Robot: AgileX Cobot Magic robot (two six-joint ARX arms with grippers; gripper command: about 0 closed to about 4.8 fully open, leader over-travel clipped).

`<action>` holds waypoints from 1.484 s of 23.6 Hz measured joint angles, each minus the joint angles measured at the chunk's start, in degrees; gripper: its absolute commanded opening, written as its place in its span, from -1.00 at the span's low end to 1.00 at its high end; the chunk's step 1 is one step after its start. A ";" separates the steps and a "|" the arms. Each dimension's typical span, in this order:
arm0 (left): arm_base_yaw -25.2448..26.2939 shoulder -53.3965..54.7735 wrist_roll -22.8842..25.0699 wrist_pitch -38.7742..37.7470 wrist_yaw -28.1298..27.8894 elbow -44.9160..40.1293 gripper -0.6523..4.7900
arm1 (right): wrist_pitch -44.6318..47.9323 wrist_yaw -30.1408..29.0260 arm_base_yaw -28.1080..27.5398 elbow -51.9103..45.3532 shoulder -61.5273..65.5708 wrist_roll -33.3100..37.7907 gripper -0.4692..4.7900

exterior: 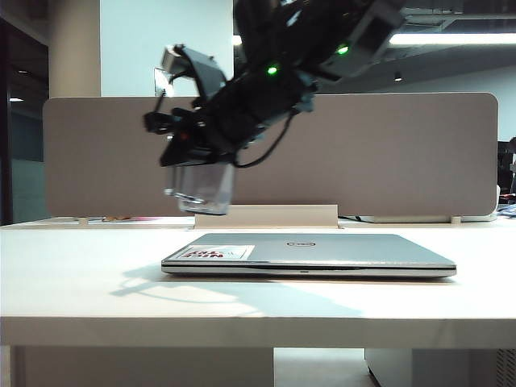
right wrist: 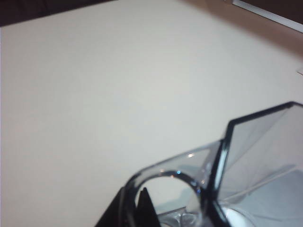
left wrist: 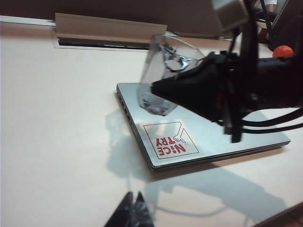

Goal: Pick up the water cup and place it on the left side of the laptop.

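- The left gripper (left wrist: 132,210) is being kept low over the white table (exterior: 72,274), its jaws pressed together with nothing between them.
- The water cup (exterior: 203,187) is being held by its handle in the right gripper (exterior: 187,147), in the air above the left end of the laptop (exterior: 322,251).
- The laptop is being left closed and flat on the table, with the red-lettered sticker (exterior: 216,253) on its lid.
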 measured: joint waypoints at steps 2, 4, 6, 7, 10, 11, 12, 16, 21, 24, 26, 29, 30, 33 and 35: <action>0.00 0.00 0.00 0.00 -0.35 0.00 -0.78 | -0.02 -0.26 0.61 2.25 1.81 0.63 -0.83; 0.00 0.00 0.02 0.02 -0.83 0.00 -0.78 | 0.00 -0.26 0.63 3.56 2.84 1.16 -0.83; 0.00 0.00 0.00 0.02 -1.44 0.00 -0.78 | 0.15 -0.20 0.96 5.33 4.37 1.46 -0.83; 0.00 0.00 0.02 0.02 -1.44 0.00 -0.78 | 0.13 -0.28 1.14 5.95 5.05 1.51 -0.83; 0.00 -0.02 0.00 0.00 -2.03 0.00 -0.78 | 0.02 -0.92 1.84 7.13 6.49 1.64 -0.83; 0.00 -0.02 0.00 0.02 -2.27 0.00 -0.78 | -0.02 -1.22 1.99 7.41 6.88 1.66 -0.83; 0.00 -0.02 0.00 -0.02 -2.64 0.00 -0.78 | -0.04 -1.66 2.16 7.50 7.15 1.70 -0.83; 0.00 0.02 0.02 -0.26 -6.25 1.55 -0.78 | 0.44 -1.84 2.91 8.07 7.78 1.81 -0.83; 0.00 -0.02 0.09 -0.07 -9.90 4.33 -0.78 | 1.73 -2.32 3.63 8.11 9.68 1.86 -0.83; 0.00 -0.13 1.51 -0.46 -10.03 5.25 -0.78 | 2.43 -2.36 4.46 8.17 10.86 1.86 -0.83; 0.00 -0.09 2.54 -1.16 -10.36 5.73 -0.78 | 2.69 -2.51 5.18 8.33 11.34 1.86 -0.83; 0.00 -0.09 2.75 -2.03 -10.45 5.73 -0.78 | 3.39 -2.78 5.81 8.46 11.80 1.86 -0.83; 0.00 -0.09 2.82 -2.27 -10.40 5.73 -0.78 | 3.52 -2.86 5.88 8.48 12.20 1.86 -0.83; 0.00 -0.09 2.82 -2.62 -10.43 5.73 -0.78 | 1.88 -3.17 5.95 8.48 12.46 1.86 -0.83; 0.00 -0.09 2.82 -2.62 -10.43 5.73 -0.78 | 1.60 -3.19 5.92 8.48 12.46 1.86 -0.83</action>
